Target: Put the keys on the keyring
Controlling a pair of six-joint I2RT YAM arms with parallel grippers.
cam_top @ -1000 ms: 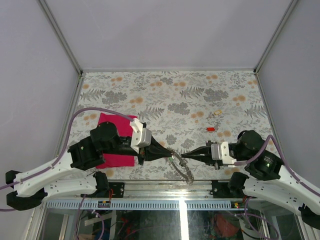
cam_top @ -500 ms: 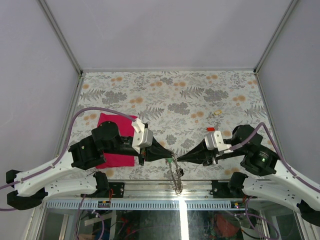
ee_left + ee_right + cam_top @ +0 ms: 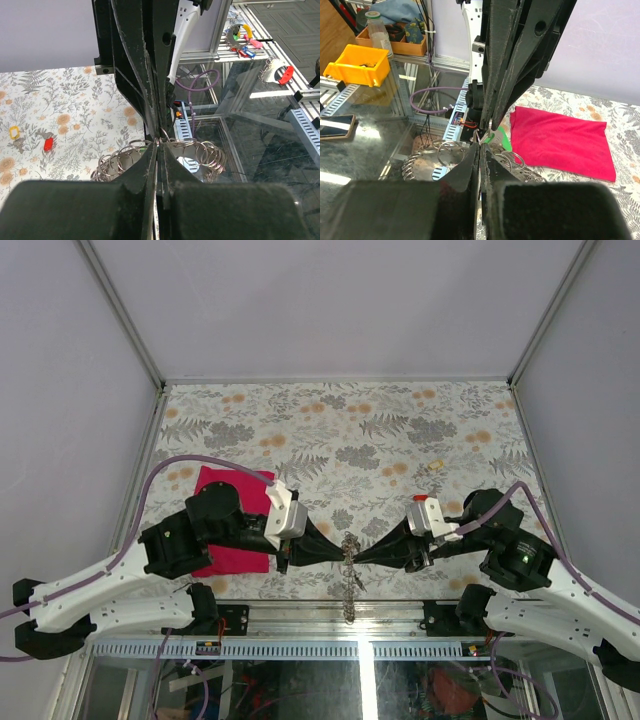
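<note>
Left pincer [image 3: 341,552] and right pincer [image 3: 357,555] meet tip to tip, the 2 clenched on the keyring [image 3: 349,585] (chain dangling below).

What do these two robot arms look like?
The left arm and right arm have white shells with chunky black joints. A thin purple cable loops along each. The left hand and right hand are black, tapering to slim tips.

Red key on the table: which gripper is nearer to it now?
Right. The right gripper reaches inward from beside the red key; the left gripper meets it tip to tip at the keyring, on the far side from the key.
</note>
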